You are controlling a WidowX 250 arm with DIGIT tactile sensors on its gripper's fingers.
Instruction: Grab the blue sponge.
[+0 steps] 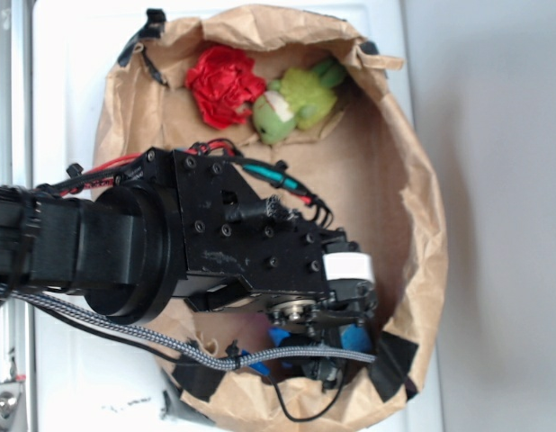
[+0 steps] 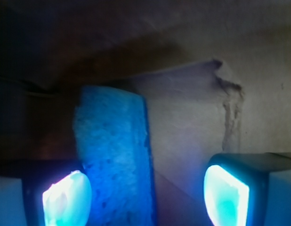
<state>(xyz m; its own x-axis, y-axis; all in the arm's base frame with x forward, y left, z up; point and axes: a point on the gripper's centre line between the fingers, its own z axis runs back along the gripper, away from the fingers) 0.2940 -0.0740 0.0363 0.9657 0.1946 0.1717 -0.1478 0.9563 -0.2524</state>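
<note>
Straddling the porous blue sponge [image 2: 115, 160] on crinkled brown paper [image 2: 258, 84], the gripper [image 2: 145, 197] gapes wide, holding nothing.

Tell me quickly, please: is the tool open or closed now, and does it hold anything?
Tool: open, holding nothing; the blue sponge stands between the fingers, close to the left one, not clamped.
</note>
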